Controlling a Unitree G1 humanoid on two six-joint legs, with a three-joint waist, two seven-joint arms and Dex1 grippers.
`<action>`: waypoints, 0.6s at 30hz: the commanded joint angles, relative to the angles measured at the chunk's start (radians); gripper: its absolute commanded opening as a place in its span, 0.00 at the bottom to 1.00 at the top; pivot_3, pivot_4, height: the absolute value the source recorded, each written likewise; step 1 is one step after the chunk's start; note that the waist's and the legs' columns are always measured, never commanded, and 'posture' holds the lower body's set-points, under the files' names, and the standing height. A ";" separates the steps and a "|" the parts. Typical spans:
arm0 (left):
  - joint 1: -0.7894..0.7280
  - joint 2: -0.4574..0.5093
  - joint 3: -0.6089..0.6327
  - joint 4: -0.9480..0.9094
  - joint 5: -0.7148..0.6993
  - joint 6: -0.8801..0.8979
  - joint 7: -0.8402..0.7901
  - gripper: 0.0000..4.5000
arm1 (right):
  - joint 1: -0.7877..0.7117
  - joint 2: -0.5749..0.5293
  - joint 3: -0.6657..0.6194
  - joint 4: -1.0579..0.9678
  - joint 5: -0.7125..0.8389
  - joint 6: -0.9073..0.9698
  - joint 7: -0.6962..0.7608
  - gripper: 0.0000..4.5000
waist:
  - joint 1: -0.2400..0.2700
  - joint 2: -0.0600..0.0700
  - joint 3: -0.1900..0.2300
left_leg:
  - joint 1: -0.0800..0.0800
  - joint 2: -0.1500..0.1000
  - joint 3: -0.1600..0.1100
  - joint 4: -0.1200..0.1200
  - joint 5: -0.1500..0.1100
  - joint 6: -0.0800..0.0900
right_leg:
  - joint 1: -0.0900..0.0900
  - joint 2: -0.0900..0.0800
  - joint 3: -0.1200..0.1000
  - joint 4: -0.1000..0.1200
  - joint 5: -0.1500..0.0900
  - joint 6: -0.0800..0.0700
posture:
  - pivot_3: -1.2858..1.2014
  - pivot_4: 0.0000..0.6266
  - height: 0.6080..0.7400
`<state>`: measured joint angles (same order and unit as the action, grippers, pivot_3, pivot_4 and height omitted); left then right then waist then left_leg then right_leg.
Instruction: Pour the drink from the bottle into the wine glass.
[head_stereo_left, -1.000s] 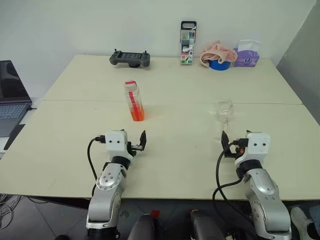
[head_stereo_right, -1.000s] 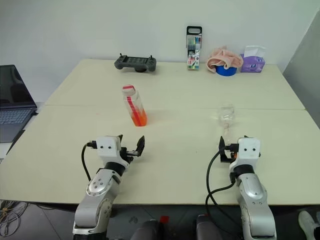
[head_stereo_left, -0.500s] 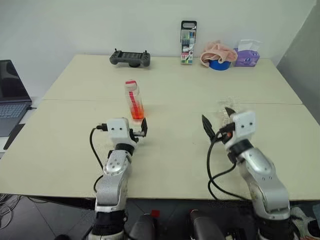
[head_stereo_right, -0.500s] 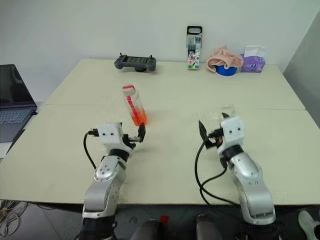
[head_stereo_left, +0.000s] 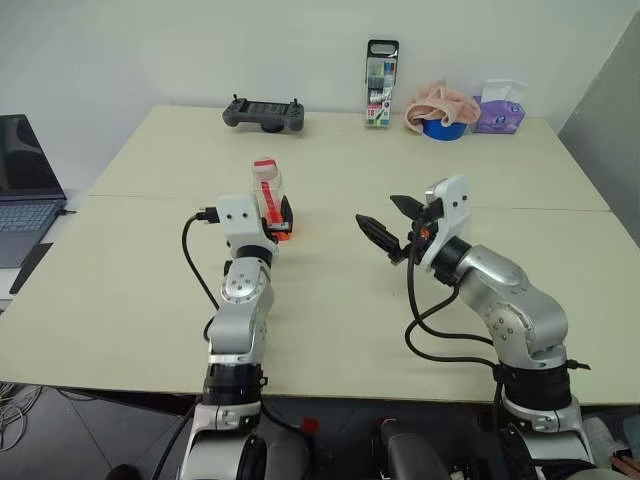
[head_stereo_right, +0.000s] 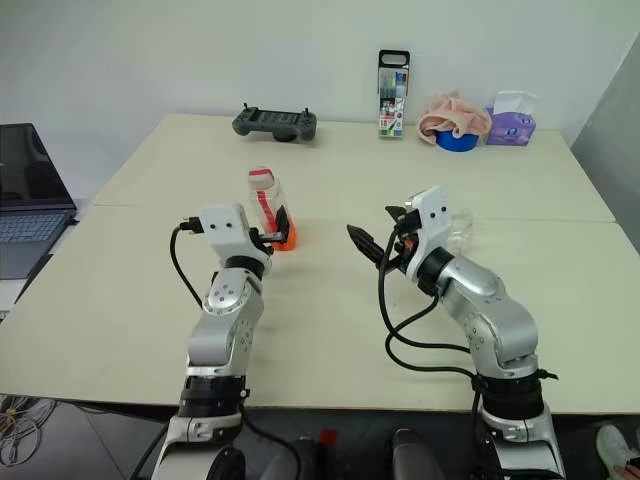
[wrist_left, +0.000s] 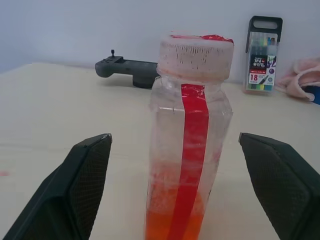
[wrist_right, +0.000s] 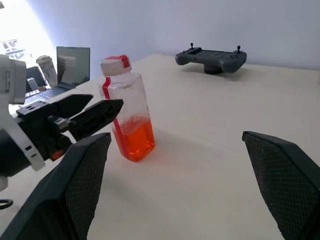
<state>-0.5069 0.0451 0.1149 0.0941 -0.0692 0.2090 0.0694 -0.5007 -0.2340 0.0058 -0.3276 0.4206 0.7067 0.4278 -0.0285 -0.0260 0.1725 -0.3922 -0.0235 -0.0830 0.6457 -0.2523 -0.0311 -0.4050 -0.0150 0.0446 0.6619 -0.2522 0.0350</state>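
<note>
Bottle (wrist_left: 189, 150) between spread left gripper (wrist_left: 182, 200) fingers, ungripped; right gripper (head_stereo_left: 392, 222) spread, empty. Risk: off-centre closing topples bottle.

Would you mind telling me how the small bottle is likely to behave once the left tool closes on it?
The bottle looks like thin clear plastic, so it may flex when squeezed. The drink fills only its bottom part, so it is probably light and bottom-weighted. Tall and narrow, it could tip if nudged near the cap.

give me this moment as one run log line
left gripper: open, fingers either side of small clear plastic bottle, capped, upright | right gripper: open, empty, above table | clear stemmed wine glass: behind right wrist
</note>
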 joint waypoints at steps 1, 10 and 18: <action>-0.051 0.018 0.005 0.065 -0.012 -0.060 -0.039 0.97 | -0.025 0.003 0.013 -0.013 0.022 -0.013 0.022 1.00 | -0.001 0.000 0.000 | 0.000 0.000 0.000 0.000 0.000 0.000 | 0.000 0.000 0.000 0.000 0.000 0.000 | 0.52 0.24 1.00; -0.199 0.064 0.030 0.306 -0.013 -0.195 -0.068 0.97 | -0.007 -0.001 0.045 -0.041 0.041 0.009 0.028 1.00 | 0.000 0.000 0.000 | -0.002 -0.001 -0.003 0.000 0.000 0.000 | -0.001 -0.004 -0.002 0.000 0.000 0.000 | 0.52 0.24 1.00; -0.266 0.063 0.038 0.426 -0.028 -0.265 -0.087 0.93 | -0.002 -0.019 0.050 -0.076 0.062 0.038 0.034 1.00 | 0.000 0.000 0.000 | -0.002 -0.001 -0.004 0.000 0.000 0.000 | -0.002 -0.004 -0.002 0.000 0.000 0.000 | 0.52 0.24 1.00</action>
<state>-0.7476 0.1088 0.1494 0.5263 -0.0896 -0.0268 -0.0115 -0.4992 -0.2475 0.0614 -0.3568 0.4641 0.7472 0.4535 -0.0290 -0.0260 0.1725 -0.3942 -0.0249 -0.0877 0.6453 -0.2523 -0.0314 -0.4068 -0.0189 0.0429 0.6619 -0.2521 0.0352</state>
